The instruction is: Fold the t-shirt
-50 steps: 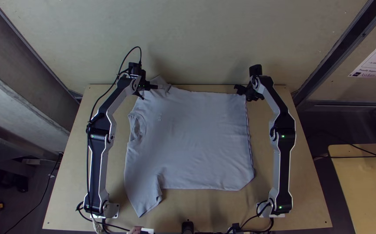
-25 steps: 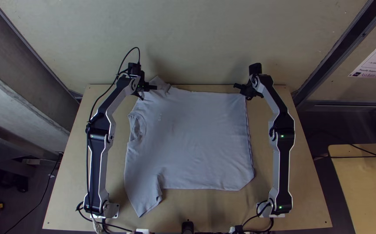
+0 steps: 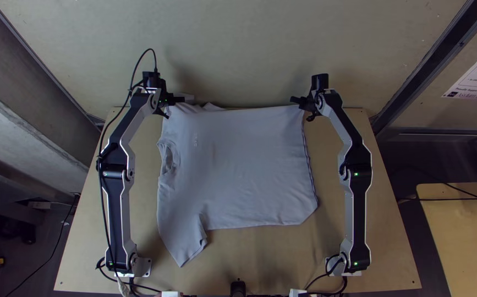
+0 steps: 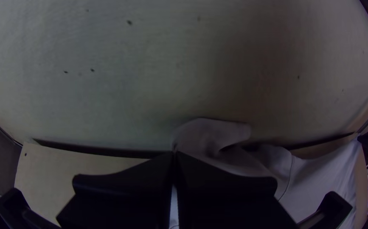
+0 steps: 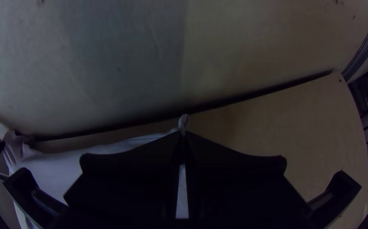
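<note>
Cable (image 3: 103, 192), black, runs along the left arm (image 3: 116, 203) and loops above its wrist; we find the left gripper (image 3: 173, 103) at the far left of the T-shirt (image 3: 244, 165), closed on cloth by the far sleeve, with a fold of it poking out past the fingertips in the left wrist view; T-shirt lies mostly spread on the table (image 3: 271, 264), grey, neckline (image 3: 169, 158) toward the left arm, near sleeve (image 3: 186, 247) angled toward the table's near edge, shallow creases around that sleeve; its far edge spans between the two grippers; we trace the hem (image 3: 310, 165) down the side facing the right arm (image 3: 355, 198); right gripper (image 3: 304, 105) is closed on the hem's far corner, and we see a small loop of cloth above its joined fingertips in the right wrist view.
</note>
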`<state>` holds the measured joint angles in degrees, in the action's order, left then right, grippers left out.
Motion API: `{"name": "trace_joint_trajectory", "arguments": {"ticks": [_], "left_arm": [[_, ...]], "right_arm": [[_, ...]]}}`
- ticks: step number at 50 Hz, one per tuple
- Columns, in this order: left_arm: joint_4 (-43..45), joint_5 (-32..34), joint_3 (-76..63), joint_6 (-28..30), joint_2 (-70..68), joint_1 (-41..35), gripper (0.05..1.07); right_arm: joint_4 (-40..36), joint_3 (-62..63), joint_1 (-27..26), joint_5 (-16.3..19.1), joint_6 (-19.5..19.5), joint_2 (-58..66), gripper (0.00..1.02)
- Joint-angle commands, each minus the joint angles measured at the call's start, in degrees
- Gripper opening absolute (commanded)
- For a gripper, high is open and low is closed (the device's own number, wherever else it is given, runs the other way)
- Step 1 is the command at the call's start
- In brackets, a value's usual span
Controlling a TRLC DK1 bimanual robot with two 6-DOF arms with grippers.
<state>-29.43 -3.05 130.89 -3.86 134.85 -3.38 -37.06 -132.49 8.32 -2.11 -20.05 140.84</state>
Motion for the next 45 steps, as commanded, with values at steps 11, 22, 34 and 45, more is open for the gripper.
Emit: {"name": "trace_joint_trajectory", "arguments": {"ticks": [11, 22, 34, 45], "left_arm": [[-3.7, 0.06, -0.46, 0.08, -3.89, -0.67, 0.08], [-7.4, 2.17, -4.5, -0.45, -6.79, -0.75, 0.08], [-10.91, 2.52, -7.14, -1.06, -9.78, 0.65, 0.08], [-10.38, 3.31, -13.47, -0.71, -14.17, 1.0, 0.08]], "right_arm": [[-0.38, -1.28, -0.41, -0.88, 0.98, -4.6, 0.03], [-2.67, -0.05, -0.41, -0.88, 1.77, -5.57, 0.03], [-5.13, 1.7, -0.41, -0.88, 2.12, -6.1, 0.03], [-8.29, 4.34, 0.3, -0.88, 2.12, -8.12, 0.03]]}}
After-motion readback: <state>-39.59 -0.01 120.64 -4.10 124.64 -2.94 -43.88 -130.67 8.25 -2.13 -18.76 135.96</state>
